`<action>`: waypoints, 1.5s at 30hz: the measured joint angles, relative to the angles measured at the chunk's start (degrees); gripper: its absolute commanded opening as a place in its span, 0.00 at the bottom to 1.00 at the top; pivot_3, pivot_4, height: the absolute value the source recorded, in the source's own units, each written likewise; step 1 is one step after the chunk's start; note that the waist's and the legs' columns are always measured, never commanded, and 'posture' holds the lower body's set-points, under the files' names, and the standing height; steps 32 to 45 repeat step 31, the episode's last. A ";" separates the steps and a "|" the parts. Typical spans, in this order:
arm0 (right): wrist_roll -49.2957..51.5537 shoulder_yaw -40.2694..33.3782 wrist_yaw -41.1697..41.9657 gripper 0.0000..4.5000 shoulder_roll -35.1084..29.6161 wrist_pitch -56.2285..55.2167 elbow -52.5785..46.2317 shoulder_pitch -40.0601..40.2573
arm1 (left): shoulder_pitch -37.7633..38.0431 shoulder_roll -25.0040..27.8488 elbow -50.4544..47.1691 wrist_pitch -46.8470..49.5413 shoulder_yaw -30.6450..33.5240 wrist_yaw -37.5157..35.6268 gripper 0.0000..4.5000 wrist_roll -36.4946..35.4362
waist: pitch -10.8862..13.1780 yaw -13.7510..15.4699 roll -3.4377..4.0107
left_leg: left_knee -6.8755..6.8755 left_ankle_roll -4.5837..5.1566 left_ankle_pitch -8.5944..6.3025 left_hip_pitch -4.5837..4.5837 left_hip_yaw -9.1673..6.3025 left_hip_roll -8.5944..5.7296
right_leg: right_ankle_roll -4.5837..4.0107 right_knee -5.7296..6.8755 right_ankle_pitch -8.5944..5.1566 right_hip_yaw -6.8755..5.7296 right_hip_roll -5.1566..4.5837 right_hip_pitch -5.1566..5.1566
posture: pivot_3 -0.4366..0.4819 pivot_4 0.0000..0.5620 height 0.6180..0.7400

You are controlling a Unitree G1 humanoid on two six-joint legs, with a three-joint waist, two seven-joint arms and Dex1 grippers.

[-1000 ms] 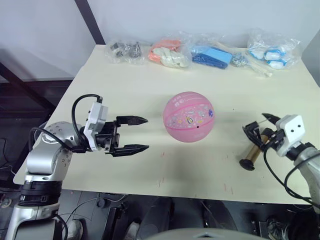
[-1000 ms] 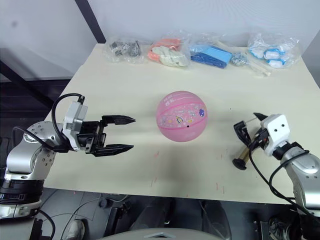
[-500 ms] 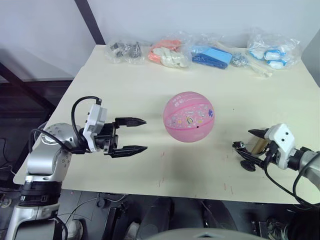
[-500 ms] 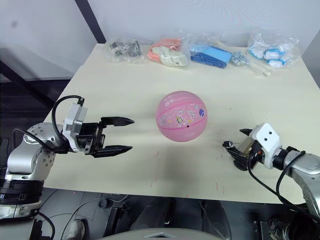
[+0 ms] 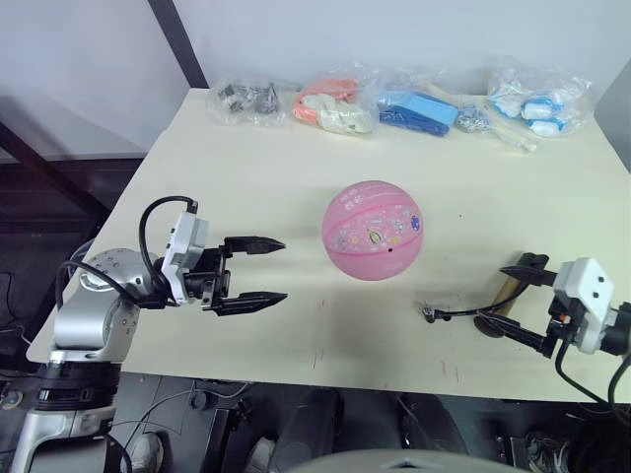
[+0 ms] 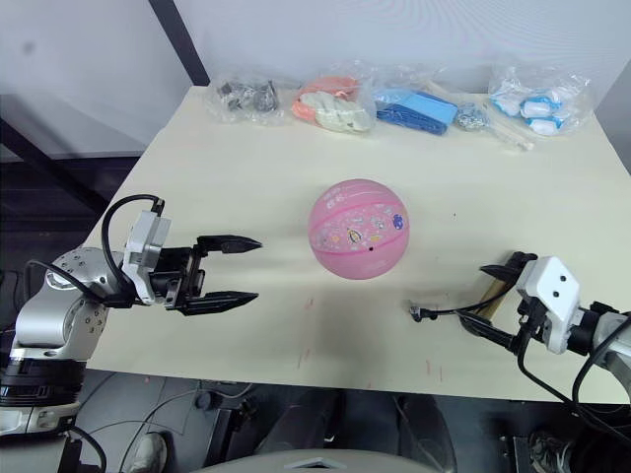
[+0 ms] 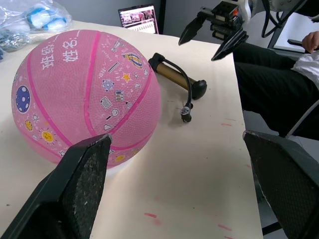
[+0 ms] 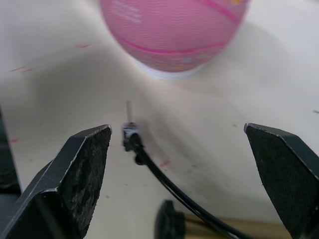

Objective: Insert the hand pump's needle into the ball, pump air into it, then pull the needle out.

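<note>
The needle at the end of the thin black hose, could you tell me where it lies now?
The needle lies on the cream table, ahead of the open right claw, a little to the right of the pink rubber ball and apart from it.

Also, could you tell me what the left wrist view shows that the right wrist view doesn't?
Left wrist view: the pump lying full length on the table, the open right gripper beyond it, the prints on the ball, bags and a person's dark-clad leg. Right wrist view: the needle close up, its pin aimed at the ball but apart from it. Shared: the ball, the hose and the needle's black fitting.
</note>
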 measured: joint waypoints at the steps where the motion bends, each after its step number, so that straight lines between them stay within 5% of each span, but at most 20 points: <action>1: -0.03 -0.95 -0.90 1.00 1.49 -0.90 0.39 0.59 | 0.44 -0.24 0.41 -0.59 0.01 0.29 1.00 0.34 | 0.00 0.00 0.00 | -0.02 0.00 0.00 0.00 0.00 0.00 | 0.00 0.00 0.00 0.00 0.00 0.00 | 0.48 0.27 0.97; 10: -0.45 -7.48 -4.11 1.00 9.87 -9.67 10.44 4.01 | 6.18 -4.02 4.19 -3.00 2.63 7.74 1.00 2.15 | -0.02 0.01 0.00 | 0.01 0.00 0.00 0.09 0.03 0.01 | -0.05 0.04 0.04 0.03 0.01 0.05 | 0.48 0.27 0.97; 25: 2.49 -13.99 11.08 1.00 8.87 -26.22 33.28 7.32 | 17.45 -5.82 13.71 -14.35 7.10 19.66 1.00 11.24 | -0.03 0.04 0.04 | -0.16 0.28 -0.17 0.68 0.17 0.03 | -0.08 0.01 0.05 0.25 0.01 0.41 | 0.48 0.27 0.97; 45: 2.99 -13.99 13.13 1.00 8.75 -27.55 34.36 6.95 | 17.90 -5.78 14.73 -17.31 7.21 21.11 1.00 13.02 | -0.04 0.07 0.04 | -0.15 0.28 -0.16 0.74 0.21 0.03 | -0.13 0.01 0.09 0.34 0.03 0.42 | 0.48 0.27 0.97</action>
